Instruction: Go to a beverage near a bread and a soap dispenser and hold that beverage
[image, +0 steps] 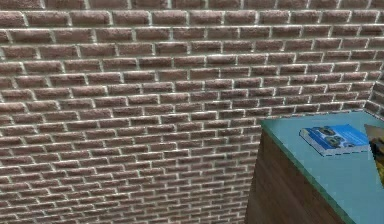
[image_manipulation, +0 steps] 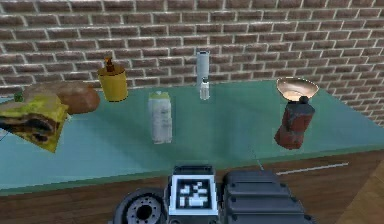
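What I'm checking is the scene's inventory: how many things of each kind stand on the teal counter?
Bread loaf: 1
Yellow-and-dark bundle: 1
Yellow soap dispenser: 1
Pale can: 1
Tall pale dispenser: 1
Reddish-brown pot: 1
Blue book: 1
Small white bottle: 1
Copper-coloured bowl: 1
Total: 9

Shows the arm (image_manipulation: 262, 198) as a dark ribbed block low at the arm side view's bottom edge, with a white black-marked square (image_manipulation: 196, 193) at its left. Places the tool (image_manipulation: 145, 208), dark and rounded, just left of that square. Cannot make out its far end, nor whether anything is held.
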